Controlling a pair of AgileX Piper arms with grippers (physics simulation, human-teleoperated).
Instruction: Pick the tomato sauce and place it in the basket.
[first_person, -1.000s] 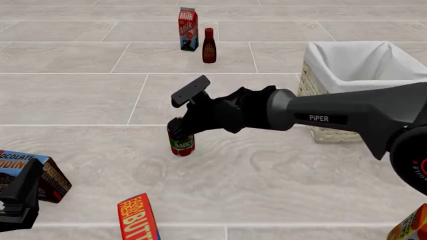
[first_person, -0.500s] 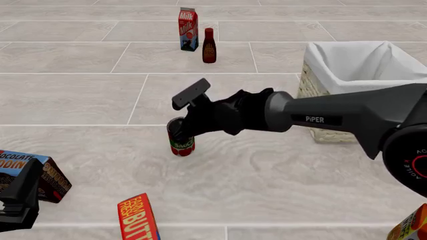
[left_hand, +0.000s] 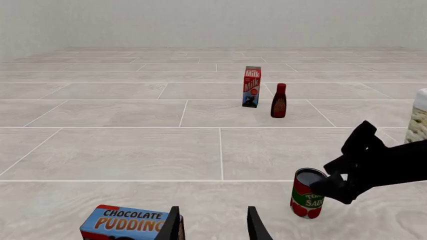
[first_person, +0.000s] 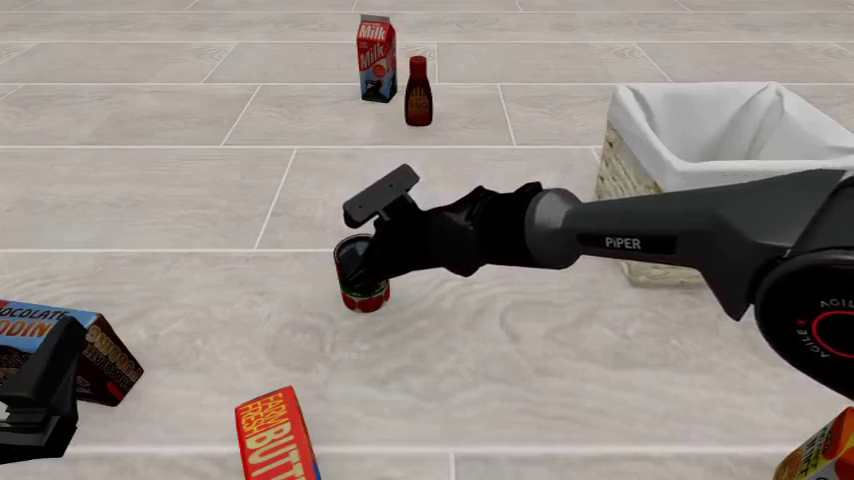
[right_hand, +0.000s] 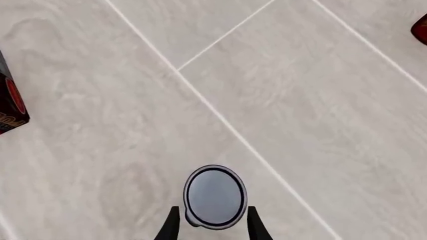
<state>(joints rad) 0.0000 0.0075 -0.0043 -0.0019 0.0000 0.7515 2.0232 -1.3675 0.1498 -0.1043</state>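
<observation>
Pale tiled floor, plain wall

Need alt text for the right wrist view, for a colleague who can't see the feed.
Looking down on pale floor tiles, the right gripper has its two fingers on either side of the tomato sauce, whose grey lid faces the camera. A dark box cuts into one edge.

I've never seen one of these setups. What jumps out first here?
The big dark right arm sweeps in from the right, its gripper straddling the small red tomato sauce can in the middle of the floor. To the right stands the pale wicker basket. Far back stand a milk carton and a dark red bottle.
</observation>
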